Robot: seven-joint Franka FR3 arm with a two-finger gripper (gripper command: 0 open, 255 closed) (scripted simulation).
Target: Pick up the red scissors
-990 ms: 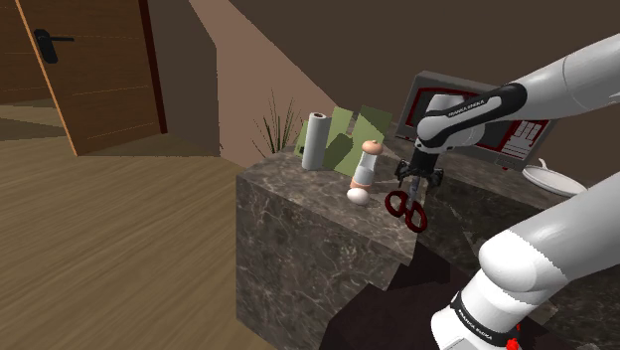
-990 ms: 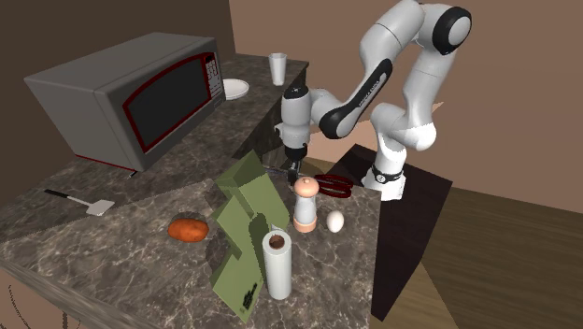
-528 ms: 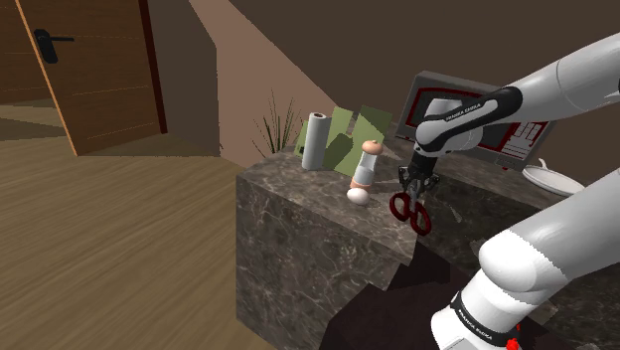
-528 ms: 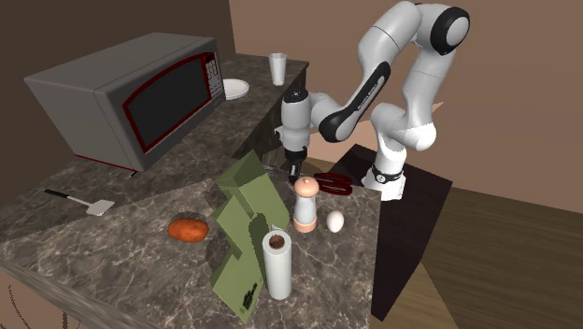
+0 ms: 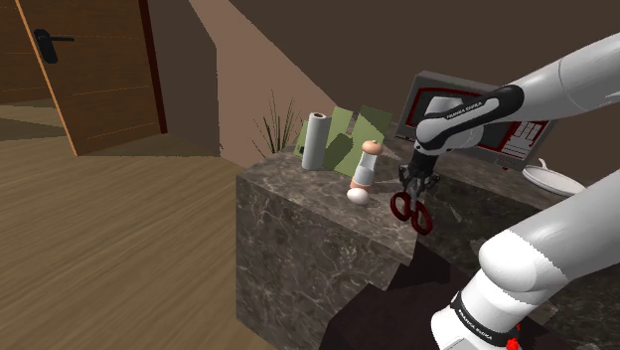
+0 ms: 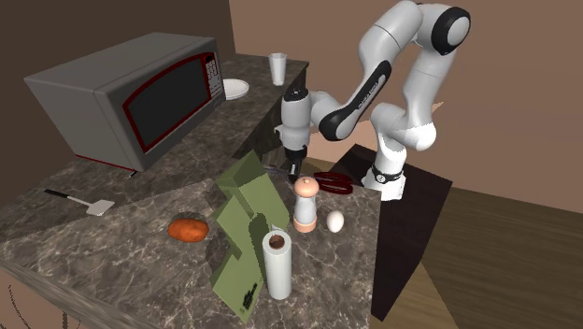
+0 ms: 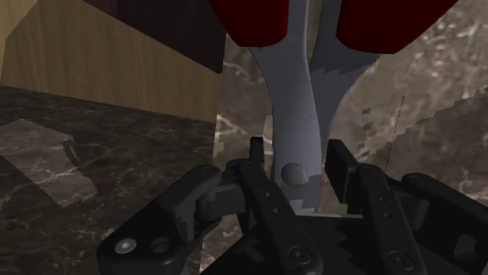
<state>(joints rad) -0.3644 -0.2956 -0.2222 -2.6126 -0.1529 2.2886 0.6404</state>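
The red-handled scissors point(image 5: 410, 211) hang by their grey blades from my gripper point(image 5: 417, 182), just above the dark marble counter point(image 5: 298, 204) near its edge. In the second exterior view the scissors point(image 6: 332, 182) stick out to the right of the gripper point(image 6: 292, 174), level with the countertop. The wrist view has the two black fingers point(image 7: 258, 183) clasping the metal blades point(image 7: 301, 101) at the pivot screw, with the red handles point(image 7: 258, 19) pointing away from the hand. The gripper point(image 7: 301, 176) is shut on the scissors.
A pepper mill point(image 6: 305, 204), an egg point(image 6: 334, 221), a paper towel roll point(image 6: 277, 265) and a green folded carton point(image 6: 245, 229) stand close by. A microwave point(image 6: 131, 98), a spatula point(image 6: 84, 204), a plate point(image 6: 235, 89) and a glass point(image 6: 277, 68) lie farther off. The counter edge drops to the wooden floor point(image 5: 109, 259).
Over the last second the scissors and gripper shifted slightly toward the shoulder view's right, and the handles swung a little. Nothing visibly moved in the last half second.
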